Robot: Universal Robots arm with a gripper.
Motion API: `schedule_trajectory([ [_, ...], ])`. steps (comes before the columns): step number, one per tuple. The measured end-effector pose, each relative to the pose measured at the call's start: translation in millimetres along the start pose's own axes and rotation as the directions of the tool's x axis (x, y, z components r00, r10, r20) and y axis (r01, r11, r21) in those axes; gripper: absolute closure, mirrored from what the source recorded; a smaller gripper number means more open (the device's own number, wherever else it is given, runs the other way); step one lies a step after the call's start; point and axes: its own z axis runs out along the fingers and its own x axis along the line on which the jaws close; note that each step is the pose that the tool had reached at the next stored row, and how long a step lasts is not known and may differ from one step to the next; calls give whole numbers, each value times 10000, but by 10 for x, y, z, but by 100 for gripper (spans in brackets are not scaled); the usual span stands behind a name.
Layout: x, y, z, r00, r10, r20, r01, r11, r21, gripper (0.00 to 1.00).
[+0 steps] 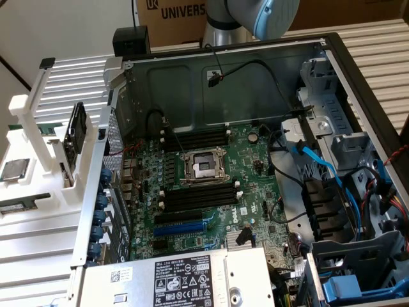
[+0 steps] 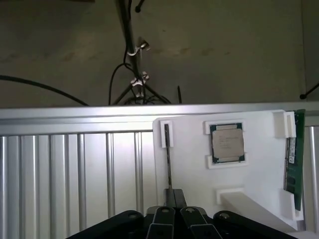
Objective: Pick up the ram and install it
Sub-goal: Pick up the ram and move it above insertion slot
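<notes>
The gripper (image 2: 174,195) is closed, its black fingers pressed together with nothing between them, and it hangs over the white holder (image 2: 189,169) next to the end of a thin dark part standing on edge (image 2: 167,154). The ram (image 2: 294,159) lies untouched in a slot along the holder's right edge in the wrist view, well apart from the gripper, with the processor chip (image 2: 228,143) seated in its own recess between the two. In the exterior view the holder with the ram (image 1: 25,202) sits at the exterior view's left, outside the open computer case (image 1: 358,70).
</notes>
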Motion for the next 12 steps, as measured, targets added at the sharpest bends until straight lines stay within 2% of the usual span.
schedule_trajectory([
  [7,7,-44,128,10000,1,-1,-1,10000,-1,90],
  [12,11,-61,143,10000,1,0,-1,10000,-2,90],
])
